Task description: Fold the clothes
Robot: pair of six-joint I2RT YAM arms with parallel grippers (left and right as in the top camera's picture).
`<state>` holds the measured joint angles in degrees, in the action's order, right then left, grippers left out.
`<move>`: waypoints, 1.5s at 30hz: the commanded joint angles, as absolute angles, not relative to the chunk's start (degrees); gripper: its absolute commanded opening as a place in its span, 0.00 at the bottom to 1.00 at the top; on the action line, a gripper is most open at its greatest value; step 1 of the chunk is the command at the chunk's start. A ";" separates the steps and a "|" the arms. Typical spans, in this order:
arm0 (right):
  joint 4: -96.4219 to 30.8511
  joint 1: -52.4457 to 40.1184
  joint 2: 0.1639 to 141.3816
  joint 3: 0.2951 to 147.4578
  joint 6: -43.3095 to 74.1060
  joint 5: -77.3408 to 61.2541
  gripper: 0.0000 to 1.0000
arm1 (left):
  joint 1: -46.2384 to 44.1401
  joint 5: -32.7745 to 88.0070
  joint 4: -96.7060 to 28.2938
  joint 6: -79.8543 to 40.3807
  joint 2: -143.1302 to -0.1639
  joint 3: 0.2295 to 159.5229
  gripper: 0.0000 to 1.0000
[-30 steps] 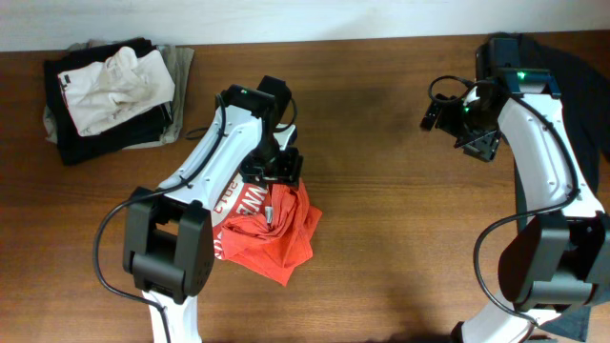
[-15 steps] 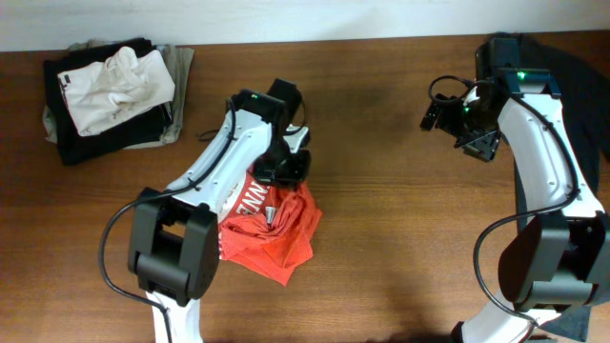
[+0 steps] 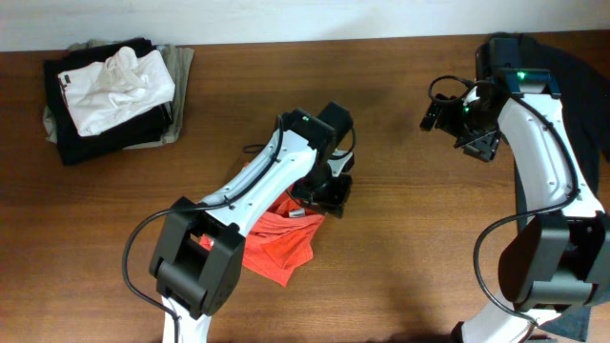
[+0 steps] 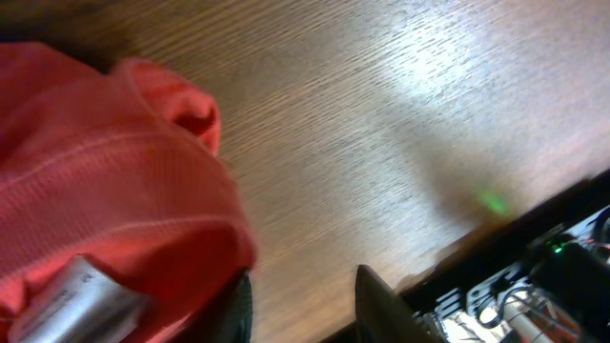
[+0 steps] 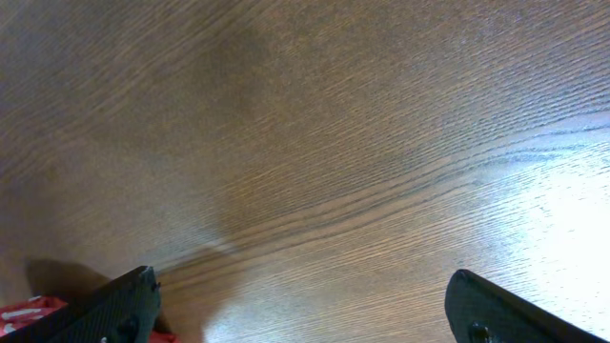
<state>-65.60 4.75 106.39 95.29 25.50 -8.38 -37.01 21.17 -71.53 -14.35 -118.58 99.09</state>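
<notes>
Overhead, we are watching the left gripper (image 3: pixel 329 195) swinging rightward since a second ago, bunching the red shirt (image 3: pixel 276 238) on the table (image 3: pixel 400 286) (lettering now hidden). Its fingers are gaping slightly beside the cloth, the right gripper (image 5: pixel 300 281) is spreading wide, so folding is barely starting.

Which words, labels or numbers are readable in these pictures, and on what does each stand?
None can be read.
Red shirt: no lettering shows; the left arm covers part of it.
Pale tag on the shirt: blurred, unreadable.
Pile of clothes: no print visible.
</notes>
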 commanded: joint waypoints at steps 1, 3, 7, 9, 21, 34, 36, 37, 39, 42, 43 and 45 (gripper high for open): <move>-65.60 4.99 106.24 95.44 25.54 -7.64 0.99 | -38.98 23.38 -71.37 -14.37 -118.39 98.54 0.51; -65.60 4.99 106.24 95.44 25.54 -7.64 0.99 | -40.51 23.44 -71.37 -14.39 -118.39 98.54 0.55; -65.60 4.99 106.24 95.44 25.54 -7.64 0.99 | -41.95 23.14 -74.63 -14.31 -118.10 102.17 0.55; -65.60 4.99 106.24 95.44 25.54 -7.66 0.99 | -41.32 22.61 -78.89 -12.97 -117.21 107.13 0.55; -65.60 4.99 106.24 95.44 25.52 -7.64 0.99 | -23.57 -2.39 -96.73 -12.99 -113.62 116.66 0.92; -65.60 4.99 106.24 95.44 25.52 -7.64 0.99 | -15.22 8.49 -85.58 -7.86 -113.65 93.21 0.99; -65.60 4.99 106.24 95.44 25.54 -7.64 0.99 | -15.22 10.17 -83.24 -7.53 -113.65 90.15 0.99; -65.60 4.99 106.24 95.44 25.54 -7.64 0.99 | -15.22 10.76 -81.80 -6.68 -113.65 88.53 0.97; -65.60 4.99 106.24 95.44 25.52 -7.64 0.99 | -15.22 13.15 -80.27 -4.75 -113.65 86.83 0.94; -65.60 4.99 106.24 95.44 25.52 -7.66 0.99 | -15.22 16.19 -80.38 -1.61 -113.65 86.46 0.79; -65.60 4.99 106.24 95.44 25.54 -7.66 0.99 | -15.22 16.80 -80.66 -1.61 -113.65 86.46 0.71; -65.60 4.99 106.24 95.44 25.54 -7.64 0.99 | -15.27 17.23 -81.89 -1.61 -113.62 86.46 0.38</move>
<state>-65.58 4.75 106.39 95.29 25.52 -8.38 -15.55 14.04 -80.73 -3.51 -114.74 86.70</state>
